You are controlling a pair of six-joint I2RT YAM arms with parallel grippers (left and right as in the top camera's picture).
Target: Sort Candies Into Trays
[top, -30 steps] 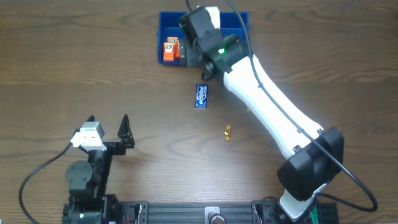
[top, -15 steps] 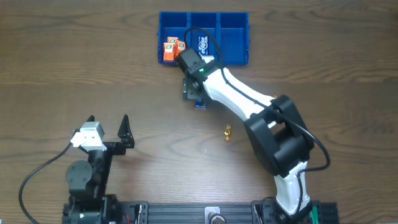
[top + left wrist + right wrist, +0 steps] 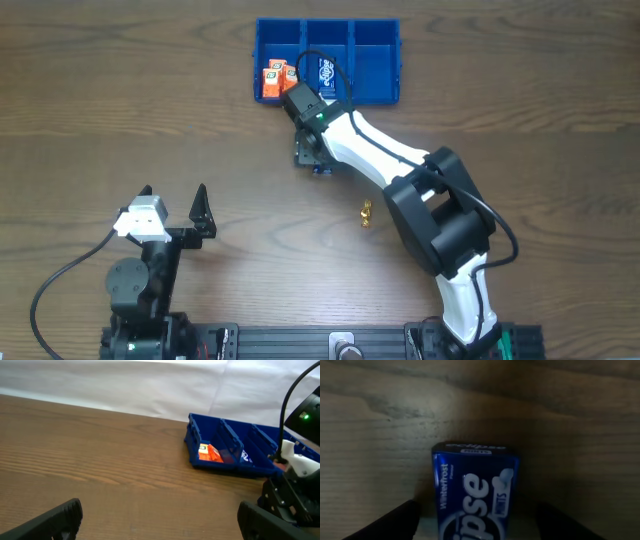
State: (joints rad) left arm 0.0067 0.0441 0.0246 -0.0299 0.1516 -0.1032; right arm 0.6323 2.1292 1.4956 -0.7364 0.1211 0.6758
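the blue plastic tray (image 3: 376, 62) with three compartments is sitting on the brown wooden table (image 3: 130, 100). two orange candy packs (image 3: 275, 78) are lying in the tray's end compartment, the one at the top view's left. a blue-and-white wrapped pack (image 3: 325, 70) is resting in the middle compartment beside them.

a dark blue rectangular mint box (image 3: 475, 492) is lying flat on the wood just outside the tray, on the side facing the arms' bases. the right gripper (image 3: 312, 158) is hanging low over this box. in its wrist view the right gripper (image 3: 477, 527) is straddling the box, with its fingers (image 3: 390, 522) spread wide. a strip of bare table is showing between each finger and the box, so it is gripping nothing.

a small gold-wrapped candy (image 3: 366, 213) is lying farther out from the tray on that same side, apart from the box.

the left gripper (image 3: 174, 192) is waiting well away from the tray, near its own base. its fingers (image 3: 55, 520) are standing far apart and holding nothing. its wrist camera is looking across the table toward the tray (image 3: 192, 445) and the orange packs (image 3: 210, 453).
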